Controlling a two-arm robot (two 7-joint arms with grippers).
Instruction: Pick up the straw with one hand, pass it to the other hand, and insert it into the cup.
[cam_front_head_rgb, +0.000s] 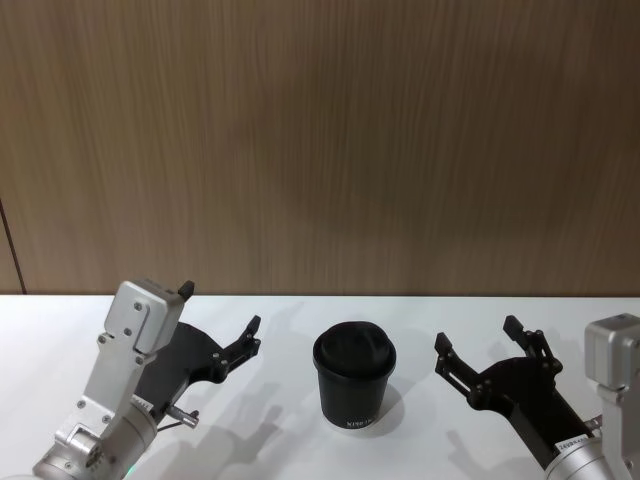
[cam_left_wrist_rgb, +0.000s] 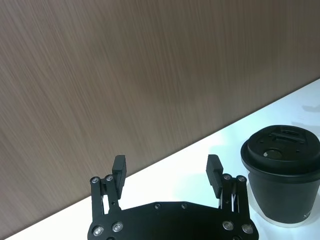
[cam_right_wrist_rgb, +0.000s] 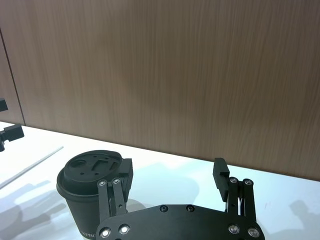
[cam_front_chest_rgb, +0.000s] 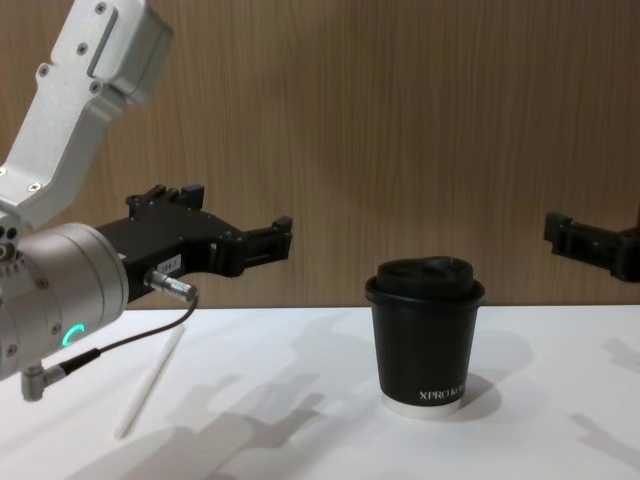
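The white straw (cam_front_chest_rgb: 150, 385) is laid flat on the table (cam_front_head_rgb: 60, 320), left of the lidded black cup (cam_front_head_rgb: 354, 385). The cup is flanked by the left gripper (cam_left_wrist_rgb: 166, 165) and right gripper (cam_right_wrist_rgb: 172, 170), each with fingers held apart.

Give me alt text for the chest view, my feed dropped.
The white straw lies flat on the table at left, ungripped; the left gripper hovers open above the tabletop. The lidded black cup stands upright at centre, the right gripper raised at the right edge.
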